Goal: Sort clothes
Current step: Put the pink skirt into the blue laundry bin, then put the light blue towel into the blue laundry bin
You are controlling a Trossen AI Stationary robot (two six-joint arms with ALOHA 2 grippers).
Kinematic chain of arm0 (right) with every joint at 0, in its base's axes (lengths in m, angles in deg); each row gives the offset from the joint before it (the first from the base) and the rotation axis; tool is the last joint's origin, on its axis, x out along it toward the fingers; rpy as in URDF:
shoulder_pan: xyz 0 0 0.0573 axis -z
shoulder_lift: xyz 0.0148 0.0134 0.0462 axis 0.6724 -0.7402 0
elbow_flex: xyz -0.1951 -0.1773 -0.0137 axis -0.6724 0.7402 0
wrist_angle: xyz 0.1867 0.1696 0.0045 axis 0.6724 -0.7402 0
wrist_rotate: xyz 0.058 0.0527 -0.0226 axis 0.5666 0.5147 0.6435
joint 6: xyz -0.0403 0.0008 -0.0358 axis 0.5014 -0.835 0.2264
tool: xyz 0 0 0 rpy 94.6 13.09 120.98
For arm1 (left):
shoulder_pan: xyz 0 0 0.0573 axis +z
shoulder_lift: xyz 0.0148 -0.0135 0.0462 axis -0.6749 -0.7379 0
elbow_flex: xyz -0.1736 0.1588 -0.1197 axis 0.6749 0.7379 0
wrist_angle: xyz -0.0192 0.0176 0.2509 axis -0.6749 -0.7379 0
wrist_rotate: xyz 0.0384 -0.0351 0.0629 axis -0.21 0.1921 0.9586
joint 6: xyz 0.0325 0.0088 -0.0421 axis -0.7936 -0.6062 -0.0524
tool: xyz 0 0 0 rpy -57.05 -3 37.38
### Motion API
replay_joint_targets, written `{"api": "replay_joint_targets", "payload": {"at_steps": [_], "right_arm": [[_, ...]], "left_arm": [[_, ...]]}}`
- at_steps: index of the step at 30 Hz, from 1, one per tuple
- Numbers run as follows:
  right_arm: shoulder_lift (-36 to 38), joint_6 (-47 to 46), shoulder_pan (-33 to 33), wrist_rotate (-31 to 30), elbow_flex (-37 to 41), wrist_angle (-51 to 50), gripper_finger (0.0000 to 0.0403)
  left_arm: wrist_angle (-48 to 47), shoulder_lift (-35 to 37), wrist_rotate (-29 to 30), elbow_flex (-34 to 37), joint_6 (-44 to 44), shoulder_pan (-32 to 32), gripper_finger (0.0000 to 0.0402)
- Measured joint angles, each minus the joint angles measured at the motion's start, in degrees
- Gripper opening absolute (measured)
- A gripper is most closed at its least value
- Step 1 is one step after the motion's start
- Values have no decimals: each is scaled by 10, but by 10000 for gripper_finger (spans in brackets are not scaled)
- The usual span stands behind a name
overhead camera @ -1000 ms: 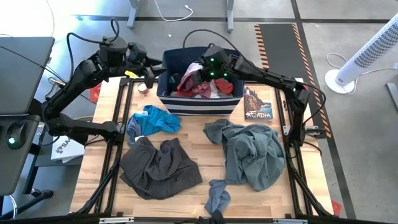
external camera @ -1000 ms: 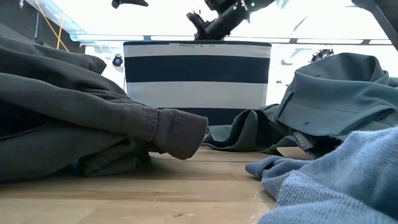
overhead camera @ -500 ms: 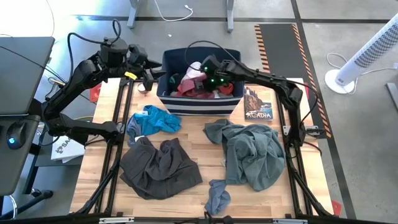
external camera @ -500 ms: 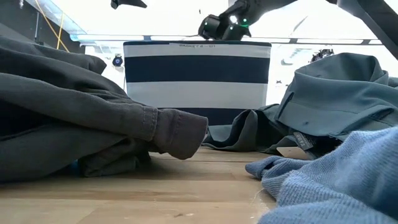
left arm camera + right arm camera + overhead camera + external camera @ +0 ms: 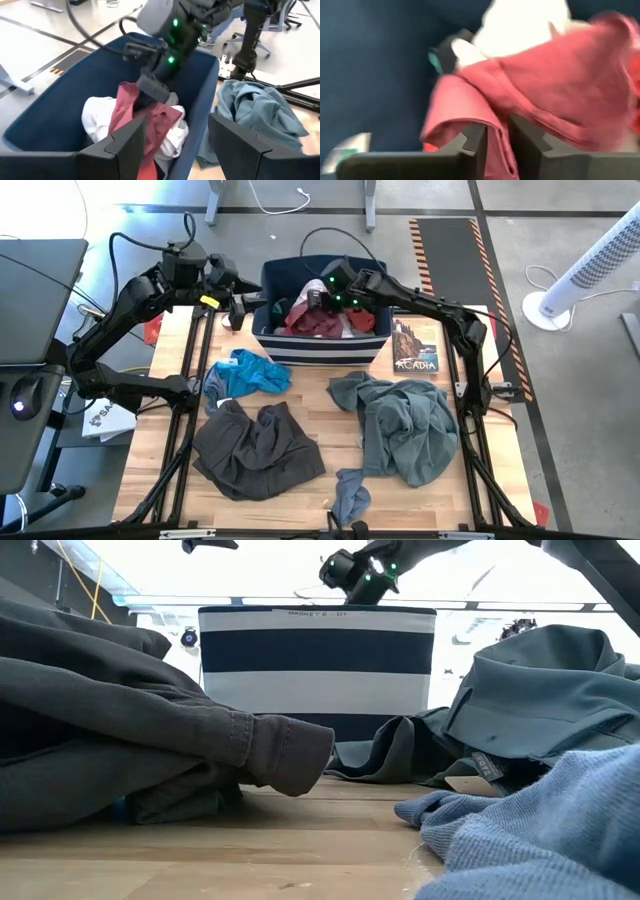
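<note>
1. Clothes split between bin and table: maroon piece (image 5: 318,323) and white piece (image 5: 300,307) piled inside the navy striped bin (image 5: 320,350) at the table's far edge.
2. On the wooden table (image 5: 310,425): bright blue piece (image 5: 250,372) just in front of the bin, dark grey-brown trousers (image 5: 255,448) nearer, grey-green shirt (image 5: 405,425) on the right side, small grey sock (image 5: 348,498) at the near edge.
3. Right gripper (image 5: 150,82) down inside the bin, fingers parted only narrowly, a fold of the maroon piece between them.
4. Left gripper (image 5: 243,304) hovering just beside the bin's left wall, fingers half open, grasping nothing.
</note>
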Motion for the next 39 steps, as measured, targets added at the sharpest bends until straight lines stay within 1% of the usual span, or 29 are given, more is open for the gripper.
{"api": "replay_joint_targets", "payload": {"at_steps": [5, 10, 14, 17, 23, 26, 33, 35, 37, 39], "right_arm": [[0, 15, 0, -7, -55, -7, 102], [1, 31, 3, -27, -123, -32, 118], [1, 62, 6, -38, -173, -55, 119], [1, 77, 6, -26, -199, -59, 119], [2, 142, 5, -24, -225, -61, 119], [2, 149, 5, -22, -233, -62, 119], [5, 146, 4, -1, -239, -60, 119], [5, 126, 4, 4, -239, -59, 119], [5, 104, 5, 33, -239, -61, 119], [5, 121, 5, 78, -239, -61, 119]], "left_arm": [[-2, 0, -15, 0, -13, 0, 209], [-11, 0, -17, 0, -22, 0, 209], [-18, 0, -17, 0, -22, 0, 209], [-19, 0, -17, 0, -22, 0, 209], [-19, 0, -14, 0, -21, 0, 209], [-23, 0, -8, 0, -21, 0, 209], [-47, 0, 20, 0, 0, 0, 209], [-46, 0, 31, 0, 4, 0, 209], [-47, 0, 31, 0, 14, 0, 209], [-53, 0, 33, 0, 22, 0, 209]]}}
